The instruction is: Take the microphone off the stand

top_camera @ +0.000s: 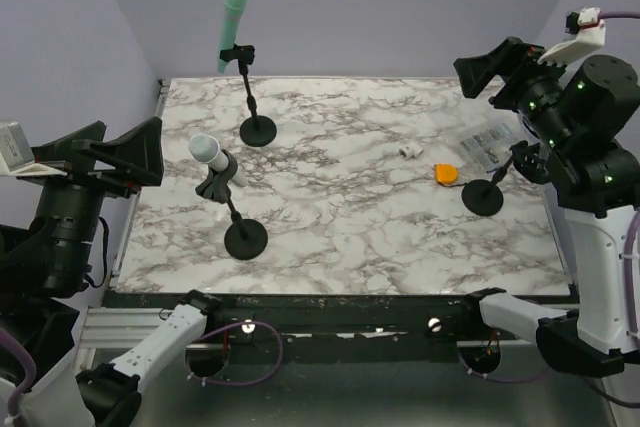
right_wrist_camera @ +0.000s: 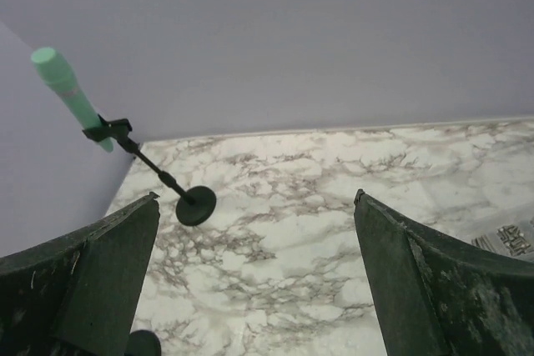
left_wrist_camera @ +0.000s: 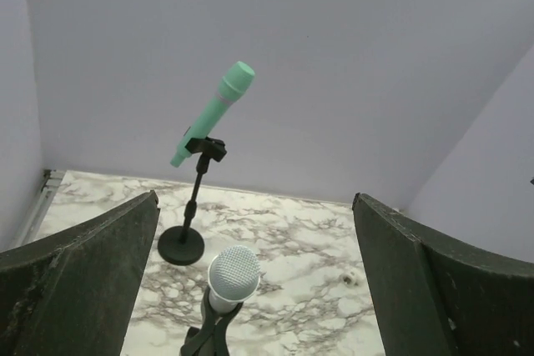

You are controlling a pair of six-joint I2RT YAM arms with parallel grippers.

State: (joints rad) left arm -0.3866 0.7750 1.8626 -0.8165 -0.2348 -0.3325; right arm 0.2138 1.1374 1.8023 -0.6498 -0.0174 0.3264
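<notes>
Status: task not begun; both microphones sat in their clips, and neither arm touched anything.
Microphones, 2: green microphone (top_camera: 232, 22) on far stand (top_camera: 257, 130); white microphone (top_camera: 208, 150) on near stand (top_camera: 245, 238), just ahead of left gripper (top_camera: 128, 145).
Stands, 3: third stand (top_camera: 483, 197), at right, appeared empty.
Grippers, 2: left gripper and right gripper (top_camera: 482, 79) spread wide, holding nothing.
Loose items, 3: orange piece (top_camera: 447, 174), small white piece (top_camera: 408, 150), printed packet (top_camera: 487, 144).
Left to do: the whole grasp and lift

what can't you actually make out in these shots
- Top view: the clip of the right stand merges with the dark right arm; empty or not, unclear.
- Top view: white item and orange item too small to identify.
- Left wrist view: grey microphone cut off below its head by the bottom edge.
- Right wrist view: packet cut by the right edge.
</notes>
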